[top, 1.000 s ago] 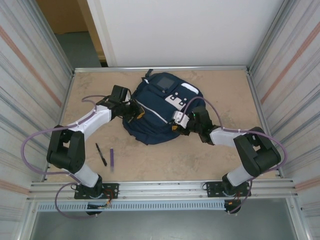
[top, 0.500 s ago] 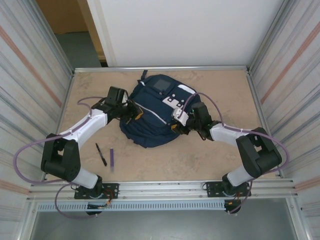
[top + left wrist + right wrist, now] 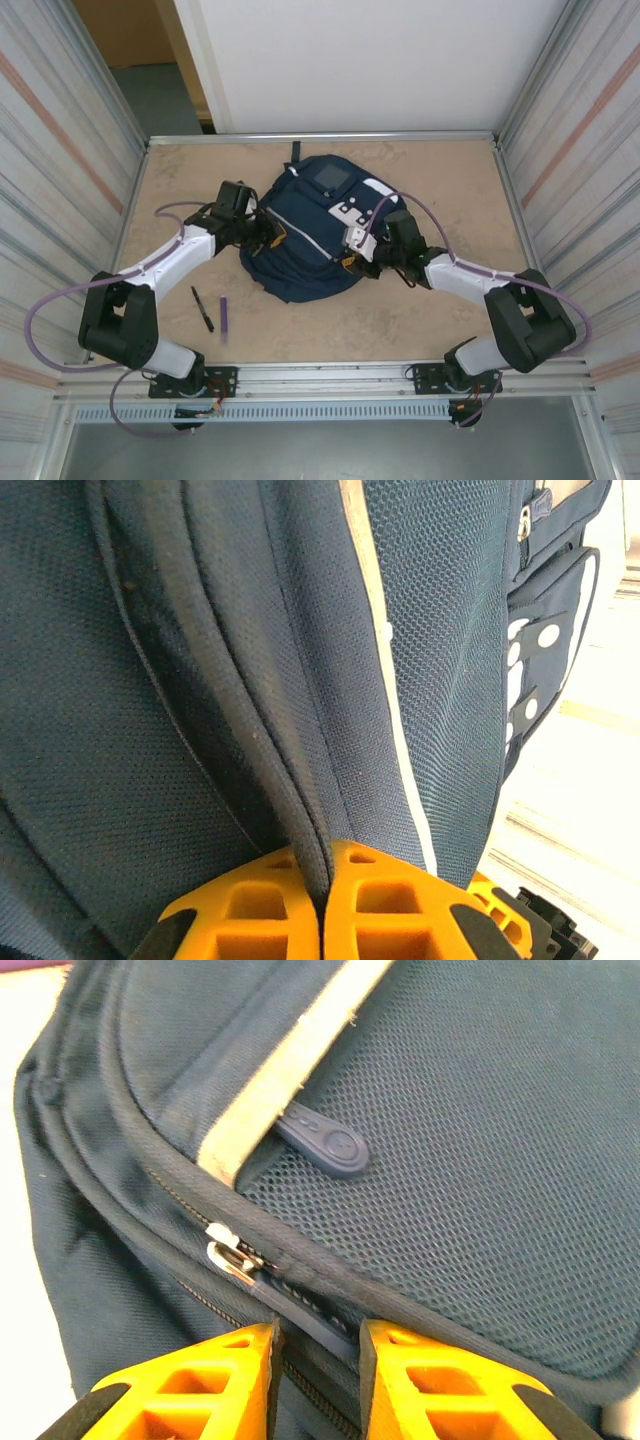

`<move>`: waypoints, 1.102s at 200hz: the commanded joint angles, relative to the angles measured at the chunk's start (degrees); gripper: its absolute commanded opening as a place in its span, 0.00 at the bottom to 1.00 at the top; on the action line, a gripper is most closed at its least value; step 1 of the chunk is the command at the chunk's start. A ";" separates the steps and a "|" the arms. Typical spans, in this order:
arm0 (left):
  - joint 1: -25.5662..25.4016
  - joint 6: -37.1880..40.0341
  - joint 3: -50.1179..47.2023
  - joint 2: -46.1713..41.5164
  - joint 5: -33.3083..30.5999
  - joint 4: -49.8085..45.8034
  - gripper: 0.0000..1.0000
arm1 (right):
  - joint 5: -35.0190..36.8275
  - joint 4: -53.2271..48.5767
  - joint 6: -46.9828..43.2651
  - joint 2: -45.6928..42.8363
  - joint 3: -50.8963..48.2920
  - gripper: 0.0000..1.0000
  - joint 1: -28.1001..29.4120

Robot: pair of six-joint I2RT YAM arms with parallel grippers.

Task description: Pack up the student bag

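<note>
- Tabletop [image 3: 440,320]: rectangular, beige and faintly mottled, bordered by a thin metal rim [image 3: 320,137] along its far, left and right sides.
- Student bag [image 3: 300,262]: navy-blue, lying on the tabletop about midway between left and right, in the far half. Its front faces up, showing white patches and a grey square patch [image 3: 328,178]. A dark loop at its top points toward the far rim.
- Black pen [image 3: 202,309]: lying flat in the near left part of the tabletop, apart from the bag, its length running roughly near to far at a slight slant.
- Purple pen [image 3: 223,316]: lying flat just right of the black pen, not touching it, running near to far.
</note>
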 commanded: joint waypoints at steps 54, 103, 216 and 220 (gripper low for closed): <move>-1.62 -1.09 -1.32 -1.97 3.32 2.50 0.00 | 1.53 -3.52 7.25 0.14 2.22 0.29 2.93; -1.76 -1.88 -3.38 -2.84 3.06 3.63 0.00 | 4.64 4.43 19.30 -1.20 -1.83 0.06 6.37; -6.40 -10.89 -3.36 2.72 1.46 14.55 0.00 | 7.63 -16.25 54.97 6.67 15.61 0.10 18.29; -6.55 -11.11 -3.66 2.84 1.54 15.14 0.00 | 6.75 -17.06 56.00 7.56 16.63 0.11 18.18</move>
